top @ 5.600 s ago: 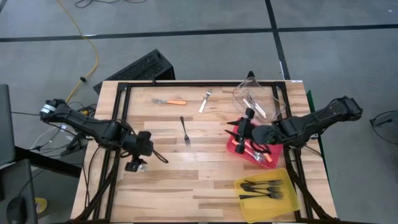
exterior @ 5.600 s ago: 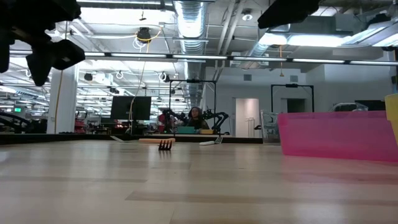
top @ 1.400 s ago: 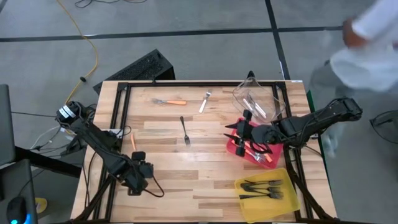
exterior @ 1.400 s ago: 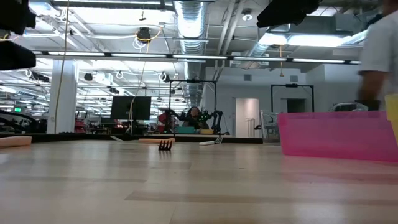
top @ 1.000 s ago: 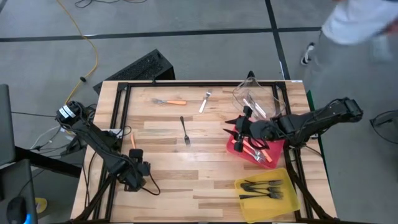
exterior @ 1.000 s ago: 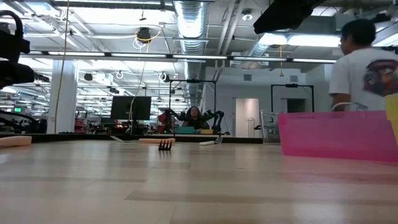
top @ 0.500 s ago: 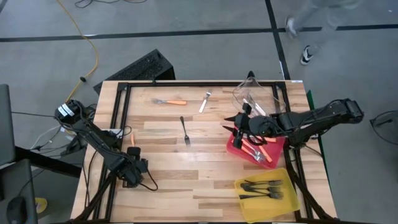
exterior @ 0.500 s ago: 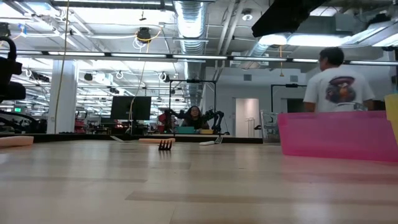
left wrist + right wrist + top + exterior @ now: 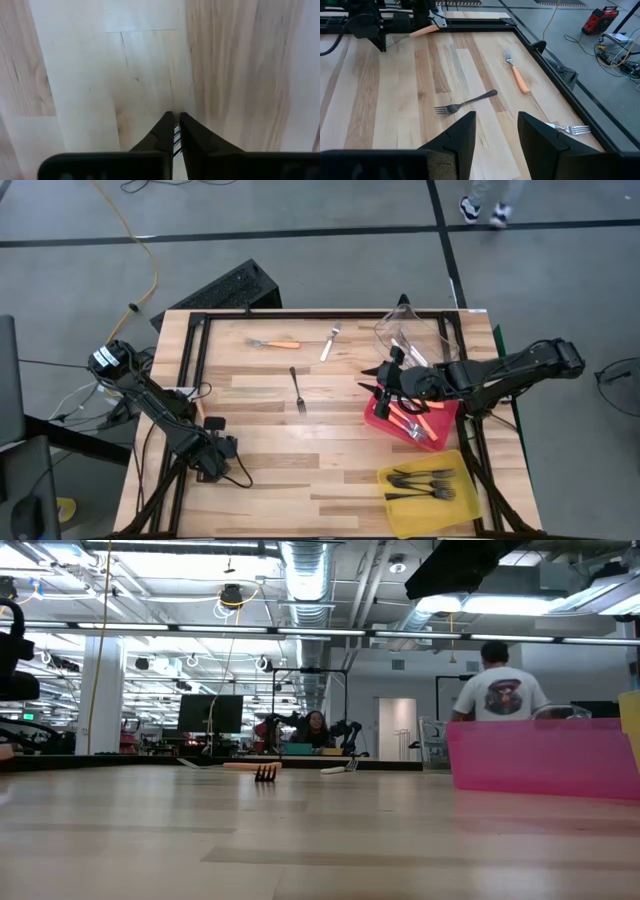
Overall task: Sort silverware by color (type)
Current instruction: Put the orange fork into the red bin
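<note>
No writing is readable. The left gripper [image 9: 205, 427], lower left, pinches an orange fork [image 9: 176, 139], mostly hidden. The right gripper [image 9: 376, 384] gapes over the red bin [image 9: 432, 438]. A black fork [image 9: 298, 391] lies mid-table.

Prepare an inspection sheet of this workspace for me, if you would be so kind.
Surface: wooden table, black-framed.
Job's things: black fork, orange-handled fork, silver fork loose; others in red bin, yellow bin, clear bin.
Clutter: nothing seen.
Hands: left hand shut on held fork, at table's left side; right hand open above red bin.
Cables: yellow cable on floor.
Surroundings: black box on floor; person beyond table.
</note>
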You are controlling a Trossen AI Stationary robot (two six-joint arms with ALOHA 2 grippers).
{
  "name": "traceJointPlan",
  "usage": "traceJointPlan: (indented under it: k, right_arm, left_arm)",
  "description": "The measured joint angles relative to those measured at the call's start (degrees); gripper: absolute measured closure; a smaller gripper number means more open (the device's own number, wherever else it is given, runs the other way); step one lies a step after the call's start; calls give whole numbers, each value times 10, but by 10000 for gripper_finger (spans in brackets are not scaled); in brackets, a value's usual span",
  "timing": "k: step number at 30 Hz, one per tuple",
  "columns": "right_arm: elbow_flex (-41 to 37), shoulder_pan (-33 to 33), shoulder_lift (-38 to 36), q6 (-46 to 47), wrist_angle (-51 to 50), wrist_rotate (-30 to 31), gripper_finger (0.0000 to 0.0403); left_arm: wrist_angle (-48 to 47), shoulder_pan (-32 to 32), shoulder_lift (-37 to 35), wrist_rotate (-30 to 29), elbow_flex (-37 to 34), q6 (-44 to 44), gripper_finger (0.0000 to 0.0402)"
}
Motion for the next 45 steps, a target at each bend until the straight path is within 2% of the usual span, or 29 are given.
traceJointPlan:
  k: [6, 11, 18, 24, 29, 36, 40, 45]
  right_arm:
    - [0, 0, 0, 0, 0, 0, 232]
    - [0, 0, 0, 0, 1, 0, 232]
    - [2, -1, 32, -1, 16, 0, 232]
    - [0, 0, 68, -18, 39, -3, 232]
    - [-2, 4, 68, -22, 56, -12, 232]
    - [0, 4, 54, -35, 94, -22, 232]
    - [0, 4, 61, -63, 160, -29, 232]
    - [0, 0, 88, -102, 246, -67, 232]
  left_arm:
    - [-4, 0, 4, -16, 23, -11, 400]
    - [50, 20, 4, -120, 66, -9, 400]
    - [182, 74, 4, -220, 87, 108, 400]
    - [272, 135, 4, -231, 106, 219, 401]
    - [312, 151, -16, -247, 110, 306, 401]
    - [326, 169, -134, -286, 100, 384, 401]
    - [405, 192, -228, -285, 74, 436, 401]
    - [540, 213, -300, -256, 36, 501, 401]
